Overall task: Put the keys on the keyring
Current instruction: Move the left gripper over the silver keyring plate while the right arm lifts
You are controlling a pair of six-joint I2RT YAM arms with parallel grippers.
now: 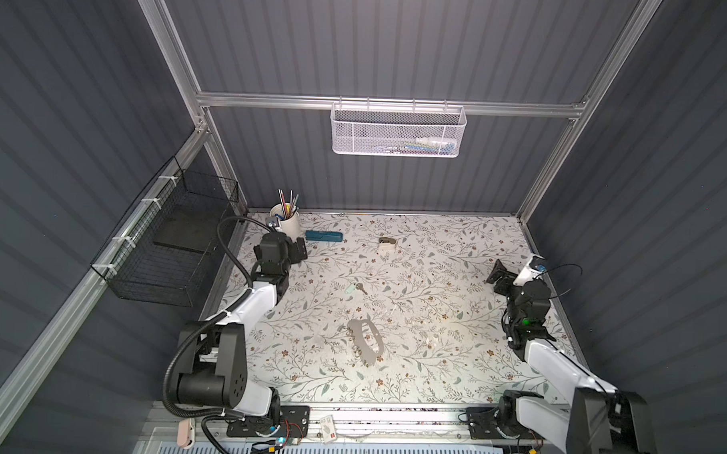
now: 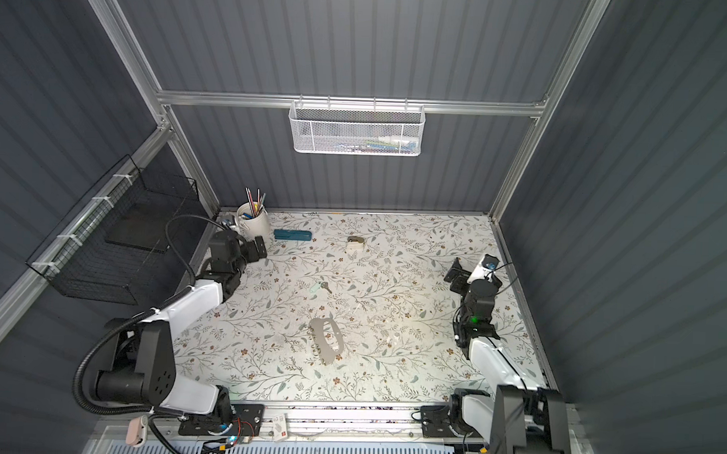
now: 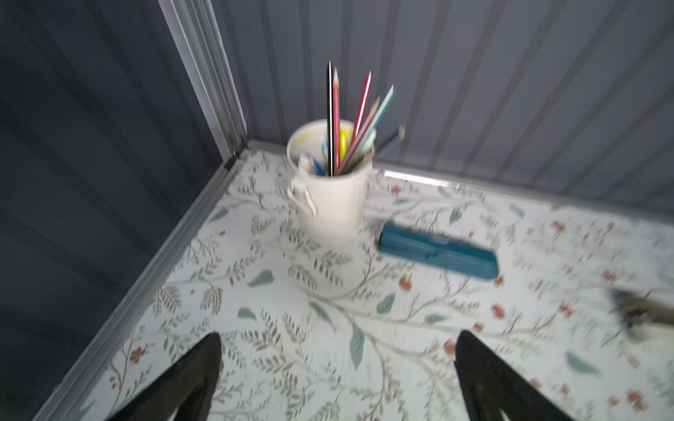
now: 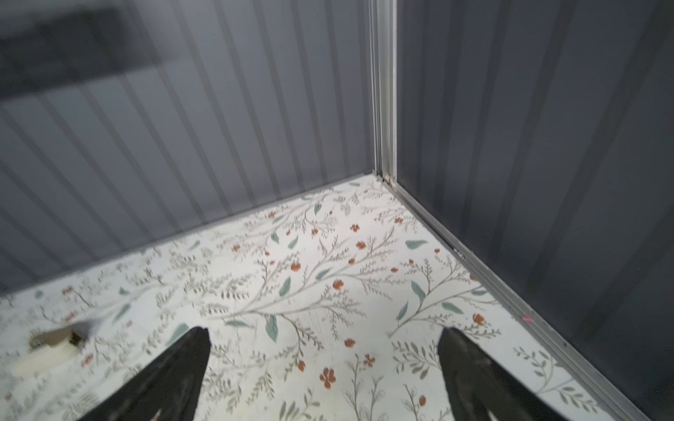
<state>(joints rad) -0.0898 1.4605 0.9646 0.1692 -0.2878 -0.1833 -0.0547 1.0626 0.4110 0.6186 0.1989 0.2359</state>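
Left gripper [image 3: 338, 340] and right gripper [image 4: 324, 333]: jaws spread wide, both empty. Between them, well apart from each, the small brass keys with mint-green oval tag [image 1: 352, 288] lie near the flat grey oblong keyring [image 1: 357, 327], unjoined. By this judgement, the whole task remains.

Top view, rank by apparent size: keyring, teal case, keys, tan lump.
1. keyring
2. teal case
3. keys and tan lump: too alike to rank; keys longer, lump bulkier.
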